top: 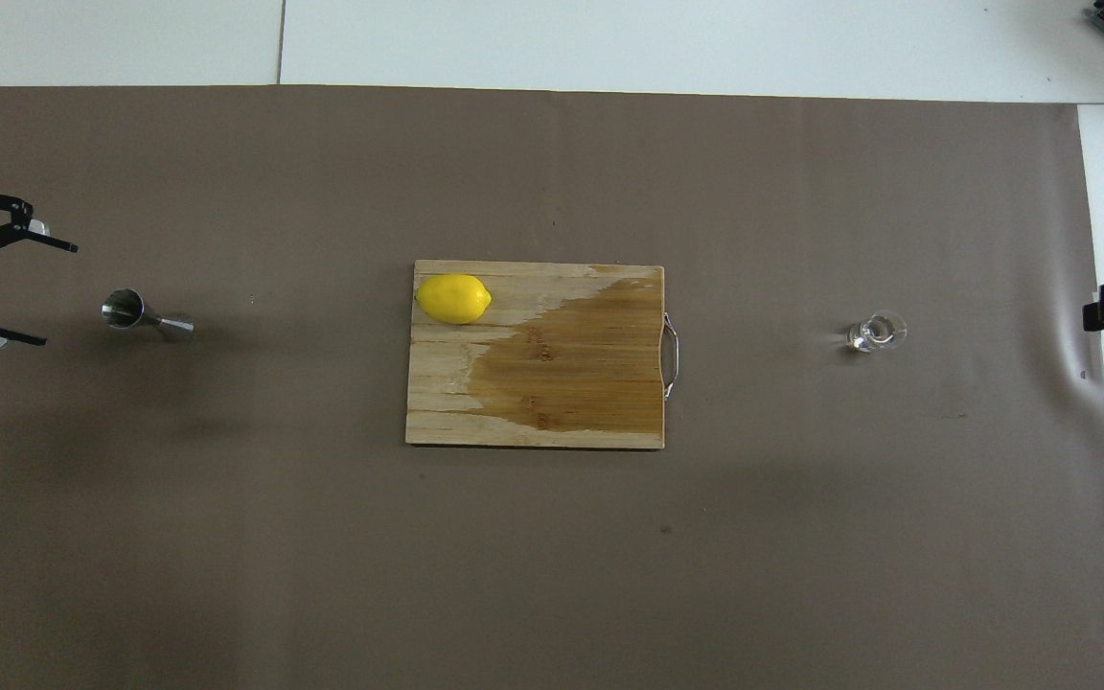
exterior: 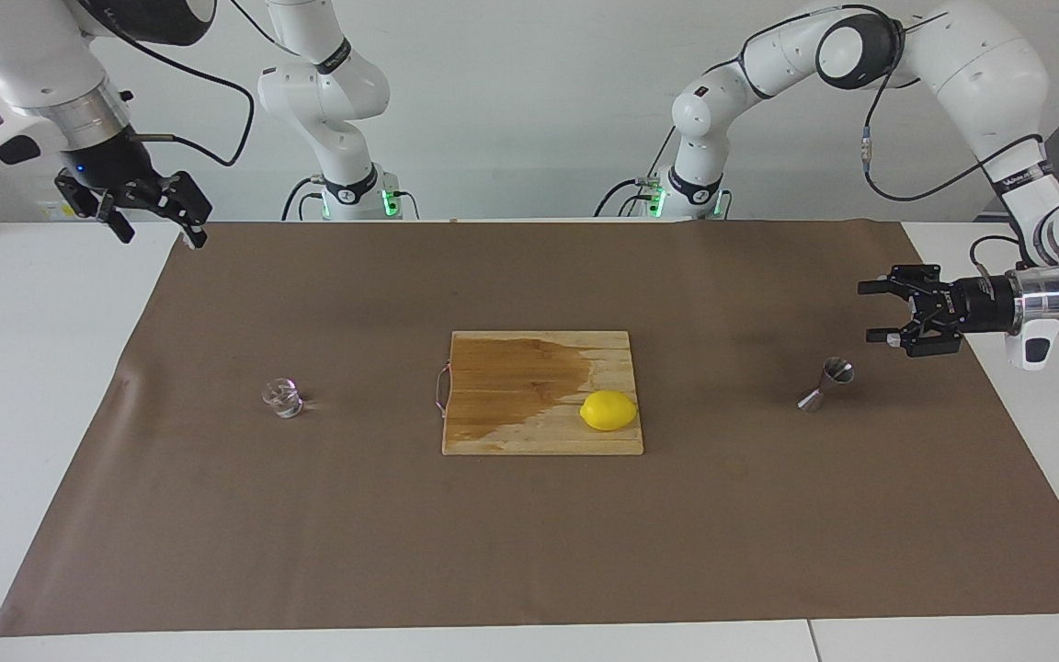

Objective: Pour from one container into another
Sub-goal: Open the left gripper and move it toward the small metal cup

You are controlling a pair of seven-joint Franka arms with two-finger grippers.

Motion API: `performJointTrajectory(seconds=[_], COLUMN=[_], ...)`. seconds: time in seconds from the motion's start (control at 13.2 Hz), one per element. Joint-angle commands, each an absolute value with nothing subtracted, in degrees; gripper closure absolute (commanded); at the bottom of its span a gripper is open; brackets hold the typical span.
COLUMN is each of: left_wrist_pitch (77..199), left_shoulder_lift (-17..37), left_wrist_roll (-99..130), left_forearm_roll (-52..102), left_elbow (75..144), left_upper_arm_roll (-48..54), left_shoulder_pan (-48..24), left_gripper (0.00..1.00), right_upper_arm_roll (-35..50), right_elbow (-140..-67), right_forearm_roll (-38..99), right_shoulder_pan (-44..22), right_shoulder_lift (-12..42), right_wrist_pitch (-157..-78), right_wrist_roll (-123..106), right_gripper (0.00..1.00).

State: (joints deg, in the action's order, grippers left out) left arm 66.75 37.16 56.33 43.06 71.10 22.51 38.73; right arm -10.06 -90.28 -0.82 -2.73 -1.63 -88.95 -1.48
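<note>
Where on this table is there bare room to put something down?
Bare brown paper lies between the glass cup and cutting board, and between board and jigger. Tightest by the jigger: the open left gripper hovers close. The lemon fills one board corner.

One high camera faces the robots across the table; another looks steeply down from above them. Both share the cutting board (exterior: 543, 391) (top: 535, 355), seemingly mid-table.
</note>
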Motion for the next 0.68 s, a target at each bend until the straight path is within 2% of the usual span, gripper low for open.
performJointTrajectory(seconds=[0.0, 0.61], left_wrist_pitch=[65.92, 65.57], left_shoulder_lift=[38.67, 44.81], left_wrist_roll=[60.19, 60.73], left_forearm_roll=[44.21, 46.92], left_elbow=[68.82, 69.52], left_upper_arm_roll=[23.91, 24.87], left_shoulder_pan=[40.78, 44.91], left_gripper=[0.0, 0.0], right_upper_arm_roll=[-9.23, -9.23], right_elbow=[-91.05, -91.14], right_forearm_roll=[-1.32, -1.05], right_shoulder_pan=[-2.02, -2.02], right_shoulder_lift=[-2.2, -2.28], right_wrist_pitch=[-89.56, -89.74], right_wrist_roll=[-2.55, -2.64], right_gripper=[0.0, 0.0])
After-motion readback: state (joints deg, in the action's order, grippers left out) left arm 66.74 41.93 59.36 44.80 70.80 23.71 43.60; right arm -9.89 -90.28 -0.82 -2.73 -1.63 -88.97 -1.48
